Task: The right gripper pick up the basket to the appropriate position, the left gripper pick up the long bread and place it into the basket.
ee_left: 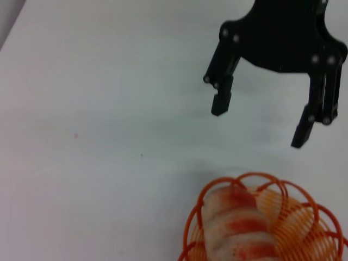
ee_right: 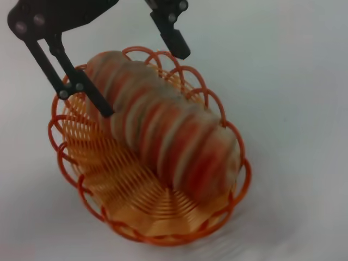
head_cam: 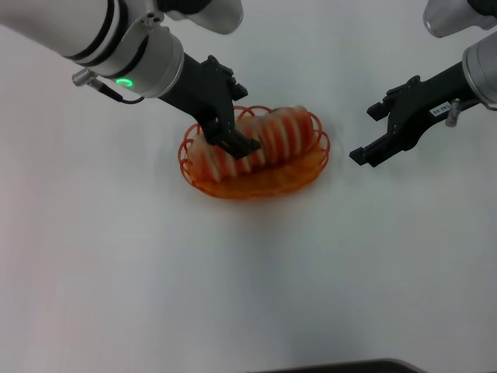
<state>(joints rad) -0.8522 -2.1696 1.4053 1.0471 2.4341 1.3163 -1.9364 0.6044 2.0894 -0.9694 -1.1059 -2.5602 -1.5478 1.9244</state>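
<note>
The long bread [head_cam: 272, 136], striped orange-red and cream, lies lengthwise inside the orange wire basket [head_cam: 264, 185] at the table's middle. In the right wrist view the bread [ee_right: 163, 136] fills most of the basket [ee_right: 114, 179]. My left gripper [head_cam: 229, 138] hovers over the bread's left end, open, its fingers [ee_right: 81, 89] straddling the loaf, one clearly apart from it. Open and holding nothing, my right gripper [head_cam: 366, 134] hangs off to the right of the basket. The left wrist view shows that right gripper [ee_left: 258, 126] beyond the basket's rim [ee_left: 239, 179] and the bread's end [ee_left: 234, 223].
A plain white tabletop [head_cam: 116, 272] surrounds the basket. A dark edge [head_cam: 342, 367] shows at the near side of the table.
</note>
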